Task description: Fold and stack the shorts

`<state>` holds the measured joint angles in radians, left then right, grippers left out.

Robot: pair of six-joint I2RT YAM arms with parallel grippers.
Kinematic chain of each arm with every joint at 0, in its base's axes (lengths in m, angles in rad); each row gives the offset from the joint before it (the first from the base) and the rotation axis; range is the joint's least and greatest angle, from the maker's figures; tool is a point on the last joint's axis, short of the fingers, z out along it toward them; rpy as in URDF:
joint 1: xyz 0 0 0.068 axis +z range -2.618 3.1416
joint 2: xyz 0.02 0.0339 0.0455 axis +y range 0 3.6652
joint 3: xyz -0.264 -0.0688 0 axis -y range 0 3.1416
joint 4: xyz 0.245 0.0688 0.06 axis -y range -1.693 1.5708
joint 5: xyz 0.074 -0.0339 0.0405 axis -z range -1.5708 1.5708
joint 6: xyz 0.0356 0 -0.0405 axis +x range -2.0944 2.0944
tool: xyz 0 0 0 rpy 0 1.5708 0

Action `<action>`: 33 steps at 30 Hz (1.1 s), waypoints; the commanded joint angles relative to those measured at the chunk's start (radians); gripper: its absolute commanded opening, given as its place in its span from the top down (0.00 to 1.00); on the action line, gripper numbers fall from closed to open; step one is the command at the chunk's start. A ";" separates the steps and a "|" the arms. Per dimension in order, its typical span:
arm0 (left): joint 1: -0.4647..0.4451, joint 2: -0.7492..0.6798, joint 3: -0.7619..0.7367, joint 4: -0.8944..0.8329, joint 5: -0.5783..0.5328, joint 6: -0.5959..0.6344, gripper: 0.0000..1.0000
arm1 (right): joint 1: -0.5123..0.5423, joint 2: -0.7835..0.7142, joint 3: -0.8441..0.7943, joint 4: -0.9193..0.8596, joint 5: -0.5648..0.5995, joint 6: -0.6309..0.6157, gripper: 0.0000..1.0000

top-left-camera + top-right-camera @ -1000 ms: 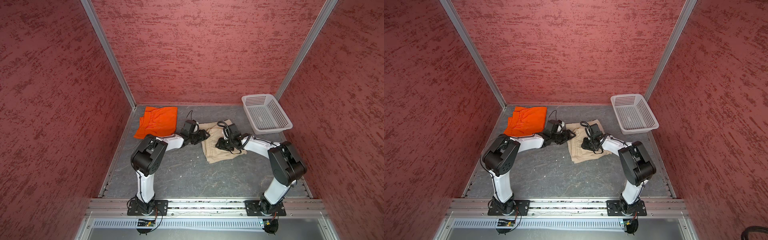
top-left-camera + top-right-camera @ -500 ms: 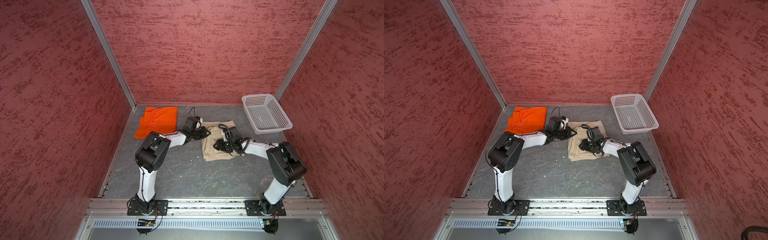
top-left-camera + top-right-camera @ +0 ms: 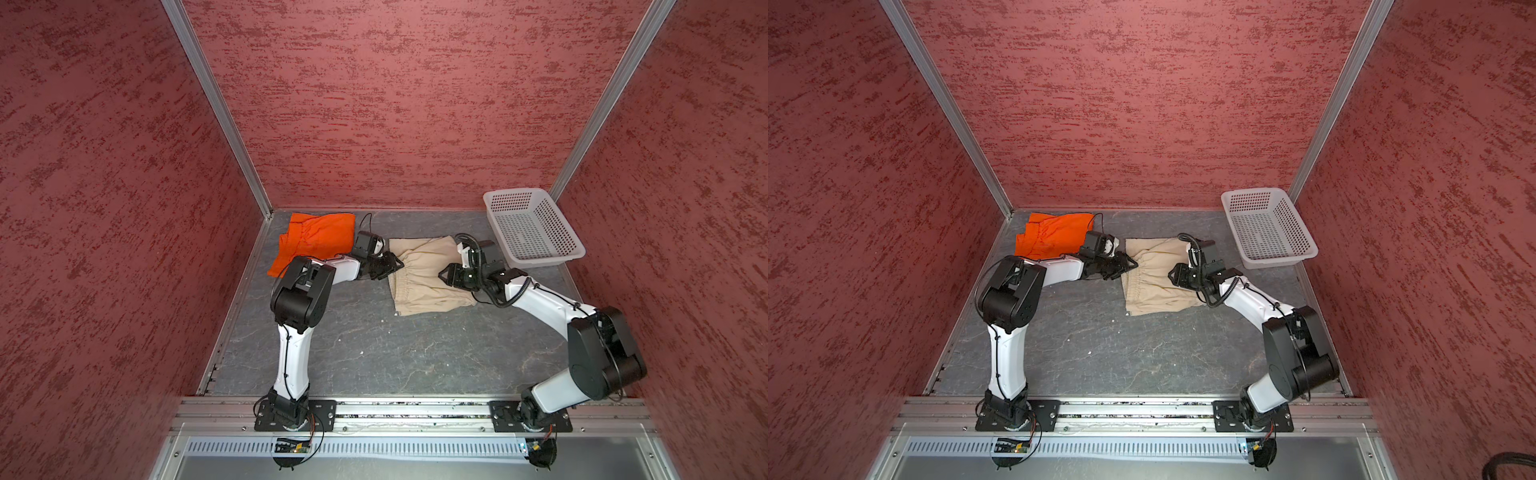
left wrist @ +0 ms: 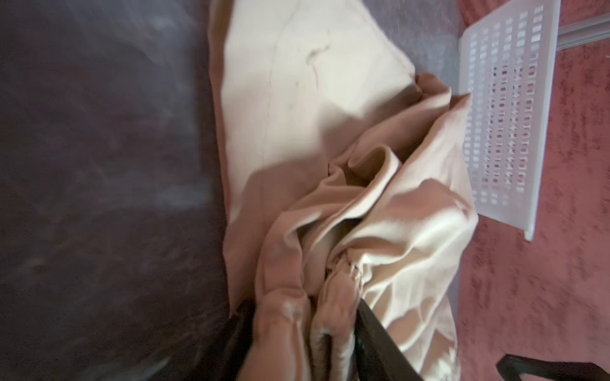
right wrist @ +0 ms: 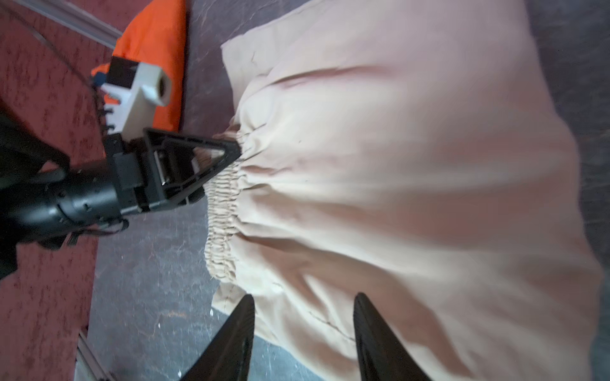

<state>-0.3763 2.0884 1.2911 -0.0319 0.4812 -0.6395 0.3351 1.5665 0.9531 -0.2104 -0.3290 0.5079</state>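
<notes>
Nearest the arm bases the grey table [image 3: 374,353] is bare, and the work lies just past it. The beige shorts [image 3: 419,286] are spread mid-table, with the gathered waist turned toward the left arm and the legs toward the right arm. The left gripper [image 3: 395,266] has its tips at that waistband. In the left wrist view a bunch of gathered cloth fills the gap between its fingers [image 4: 373,330], but the picture is smeared and I cannot tell whether they squeeze the cloth or stand loose around it. The right gripper [image 5: 304,297] is over the leg side of the same pair, its fingers spread with nothing pinched and the cloth lying flat beneath. Farther back, the orange shorts [image 3: 320,239] lie in the back left corner, apparently already doubled over, close behind the left arm's wrist. The white basket [image 3: 544,256] stands empty in the back right corner, apart from both pairs. The step in hand looks like folding the beige pair, with the stacking not yet done. The next move probably calls for a firm pinch at the waistband and a matching hold by the right gripper on a hem. That way the cloth can be carried over itself evenly, without dragging or bunching, before it goes onto the orange pair.
</notes>
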 commanded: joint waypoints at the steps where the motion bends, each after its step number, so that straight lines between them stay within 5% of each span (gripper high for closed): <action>1: -0.001 -0.076 0.002 -0.100 -0.061 0.052 0.39 | -0.011 0.080 0.034 0.020 -0.002 -0.017 0.59; 6: -0.008 -0.235 -0.012 -0.157 -0.133 0.101 0.34 | -0.011 0.157 0.014 0.064 -0.024 -0.005 0.71; 11: -0.060 -0.292 0.031 -0.164 -0.131 0.158 0.43 | -0.010 0.164 -0.057 0.104 -0.041 0.006 0.74; 19: -0.159 -0.046 0.207 -0.200 -0.099 0.146 0.65 | -0.009 0.168 -0.122 0.156 -0.051 0.022 0.75; 25: -0.122 0.128 0.298 -0.277 -0.154 0.147 0.69 | 0.018 0.128 -0.243 0.219 -0.057 0.086 0.76; 33: -0.076 0.132 0.230 -0.250 -0.140 0.163 0.68 | 0.083 0.027 -0.410 0.306 -0.061 0.220 0.69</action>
<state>-0.4740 2.2246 1.5562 -0.2523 0.3897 -0.4988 0.4019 1.6089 0.5953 0.1806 -0.3996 0.6594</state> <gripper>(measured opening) 0.315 0.296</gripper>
